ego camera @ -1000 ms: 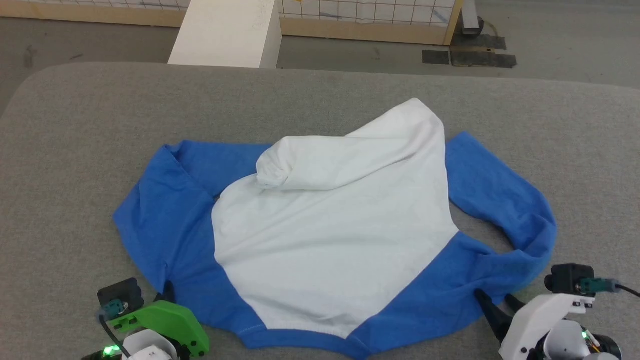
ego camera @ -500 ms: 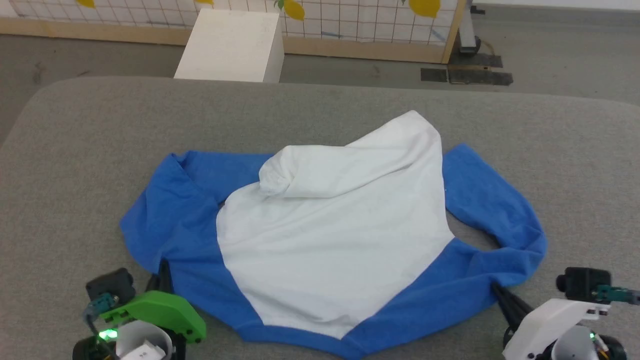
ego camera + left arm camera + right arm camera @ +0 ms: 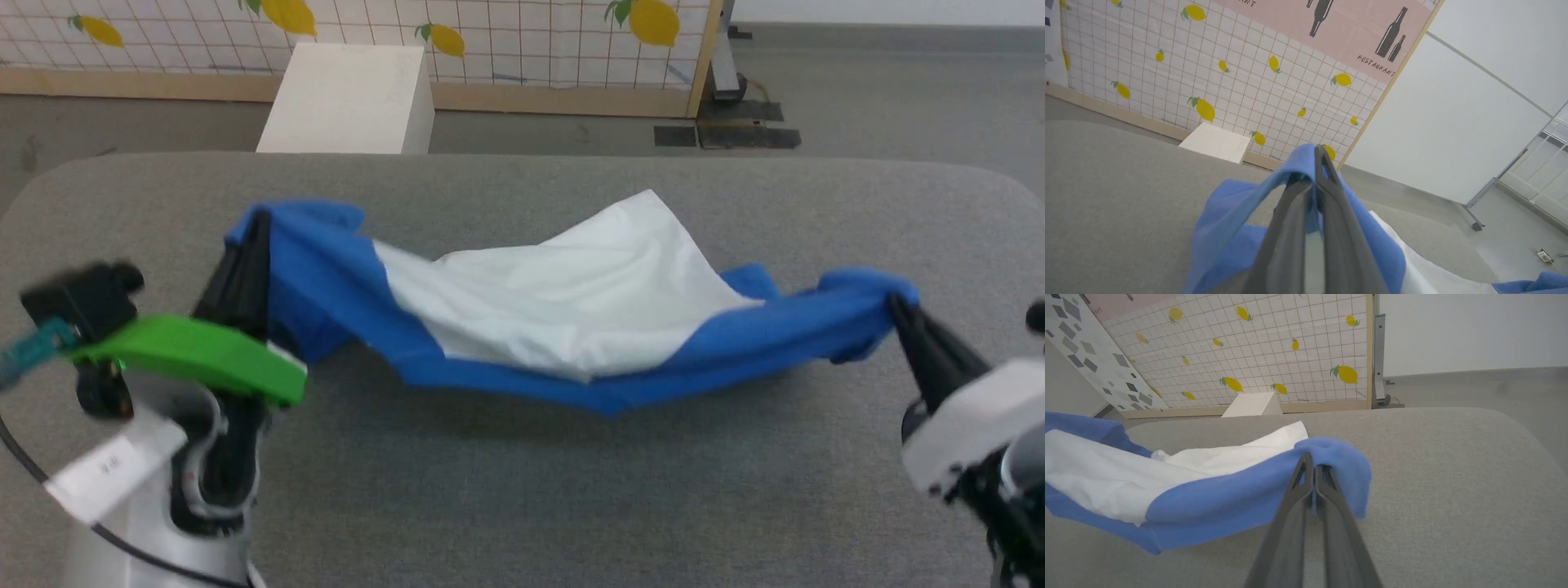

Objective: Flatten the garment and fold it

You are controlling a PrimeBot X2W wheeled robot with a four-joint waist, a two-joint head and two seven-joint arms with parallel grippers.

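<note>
Over table [image 3: 522, 490]: one garment [image 3: 555, 310] slung between left gripper [image 3: 257, 222], right gripper [image 3: 895, 304], both pinching it.

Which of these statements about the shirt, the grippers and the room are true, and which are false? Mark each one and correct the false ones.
1. The left gripper is shut on blue fabric of the garment. True.
2. A white box stands beyond the far edge of the grey table. True.
3. The garment lies spread flat on the table. False: its near edge is lifted and hangs between the two grippers, sagging in the middle.
4. The right gripper pinches the white body of the garment. False: it is shut on blue fabric at the garment's other end.
</note>
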